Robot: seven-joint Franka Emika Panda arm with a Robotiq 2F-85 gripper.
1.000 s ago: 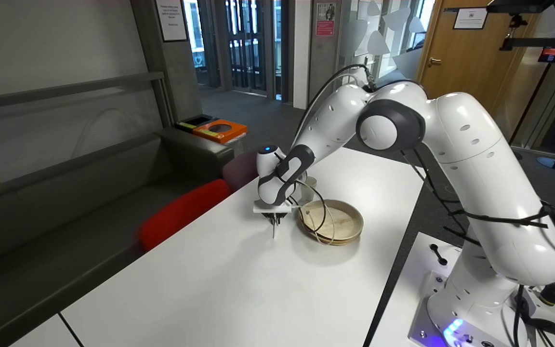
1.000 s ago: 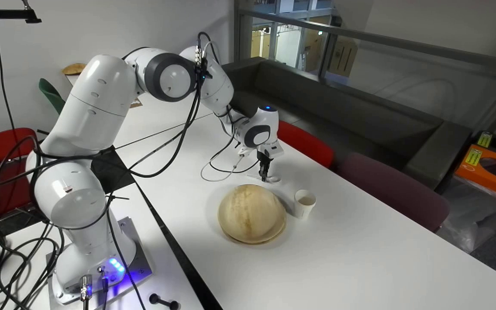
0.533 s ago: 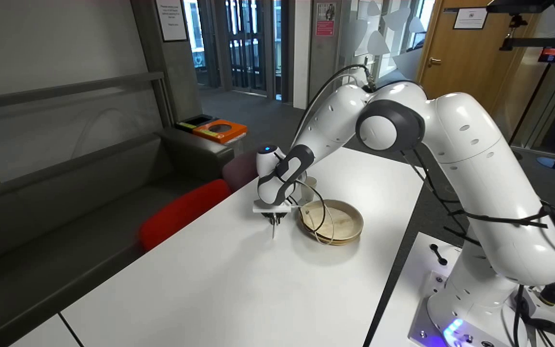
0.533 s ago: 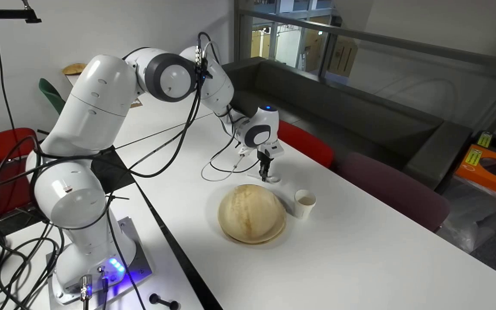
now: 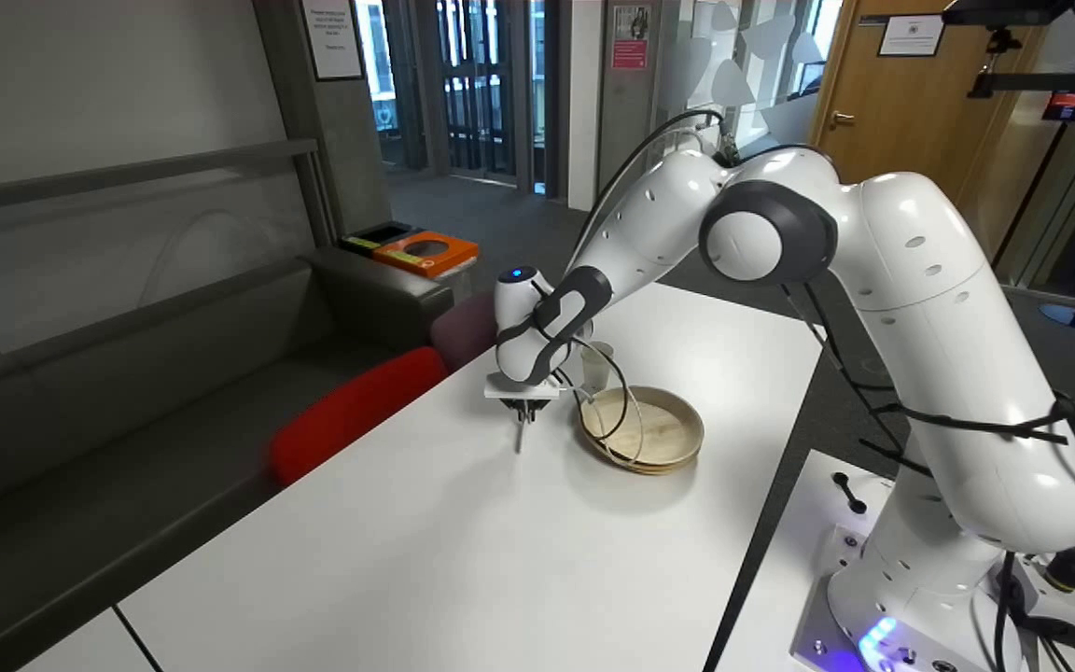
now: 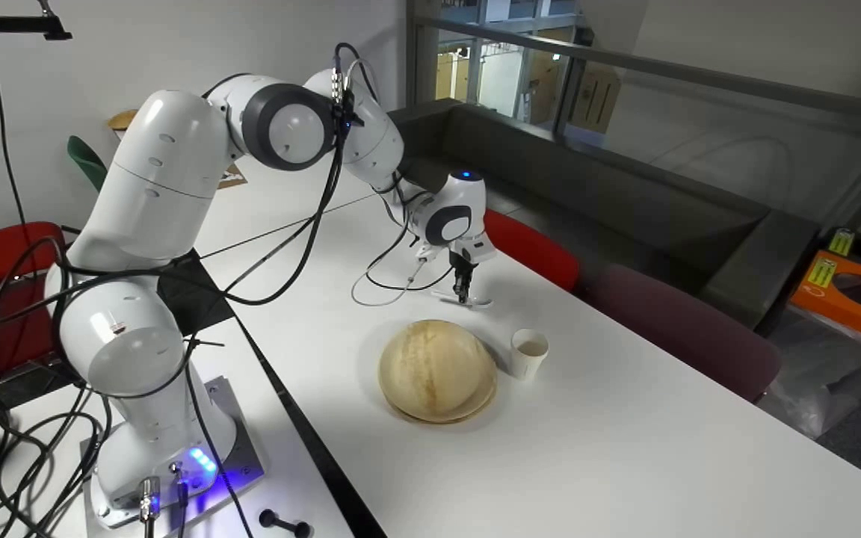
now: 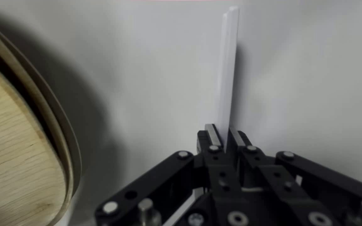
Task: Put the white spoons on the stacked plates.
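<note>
Up it comes: the robot's white wrist (image 6: 468,198) has risen a touch in both exterior views, and the slender white spoon (image 7: 228,69) has turned nearly edge-on with it. The black fingers (image 7: 213,135) are pinching it; one spoon or two nested, I can't tell from here. It hangs near the stack of round, wood-grained plates (image 6: 434,370), not yet over them. The good line now: climb above the top rim, swing across, settle low over the middle, then let go gently. Mind the pale tapered cup (image 6: 529,355) just beside the rim and the drooping black cable (image 5: 625,401); the roomier approach over the white table (image 6: 625,448) looks to be away from the cup and the red chair (image 6: 531,246).
</note>
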